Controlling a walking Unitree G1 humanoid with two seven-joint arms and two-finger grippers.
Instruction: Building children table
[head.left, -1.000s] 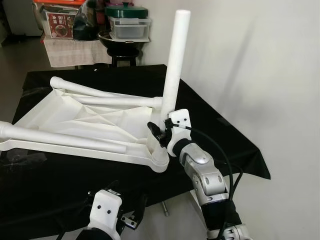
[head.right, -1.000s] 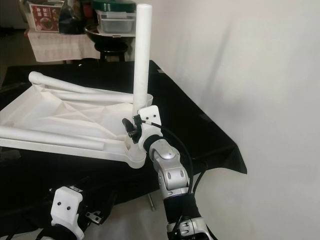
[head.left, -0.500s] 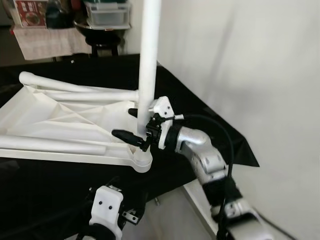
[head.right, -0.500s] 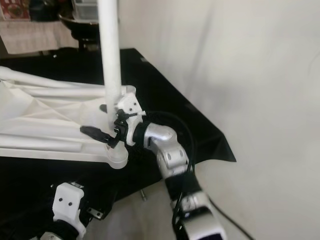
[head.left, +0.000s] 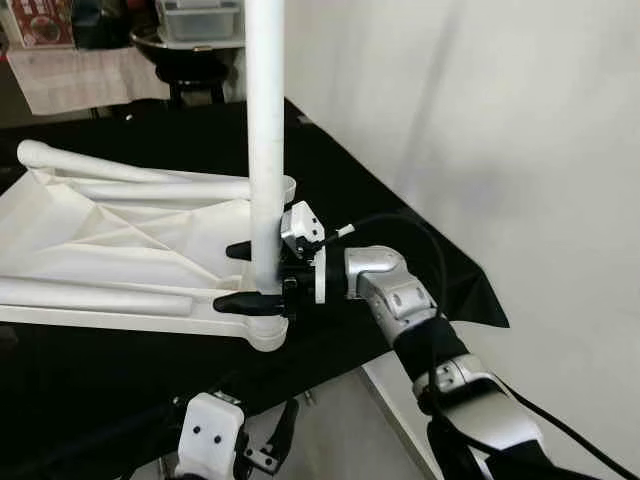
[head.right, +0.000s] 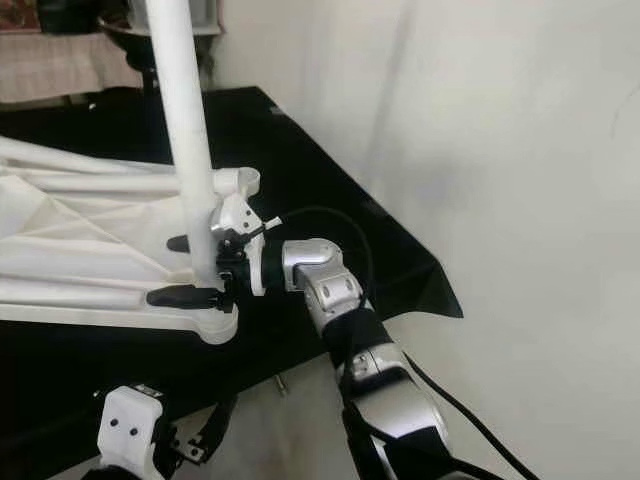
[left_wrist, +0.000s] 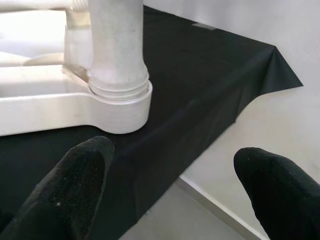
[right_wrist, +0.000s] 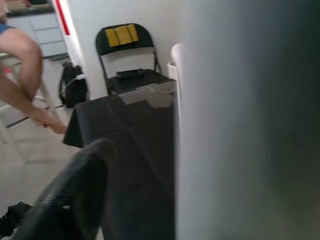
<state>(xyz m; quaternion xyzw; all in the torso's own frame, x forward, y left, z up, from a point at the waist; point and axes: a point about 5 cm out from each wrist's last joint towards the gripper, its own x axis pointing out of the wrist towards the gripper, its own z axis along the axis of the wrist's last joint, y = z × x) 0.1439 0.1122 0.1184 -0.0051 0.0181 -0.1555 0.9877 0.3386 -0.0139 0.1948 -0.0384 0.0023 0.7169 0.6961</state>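
The white plastic table top (head.left: 120, 235) lies upside down on a surface covered with a black cloth (head.left: 400, 250). One white leg (head.left: 265, 140) stands upright in the corner socket (head.left: 268, 325) nearest the robot, at the edge of the surface; in the left wrist view the leg's threaded collar (left_wrist: 120, 90) sits in the socket. Three further legs (head.left: 110, 298) lie flat across the underside of the table top.

The right gripper (head.left: 258, 277) reaches in from the right at the base of the upright leg. Its two black fingers (head.left: 245, 303) are set around the leg, one on the near side and one on the far side, and stand open just above the socket. In the right wrist view the leg is a blurred white column directly beside one finger (right_wrist: 70, 195).

The left gripper (left_wrist: 170, 195) is held in front of the edge of the surface, near the socket corner. Its fingers (left_wrist: 75, 180) are spread wide and hold nothing.

The right wrist view also shows a black folding chair (right_wrist: 131, 57) with a yellow item on its backrest, and a seated person's bare leg (right_wrist: 25, 75).
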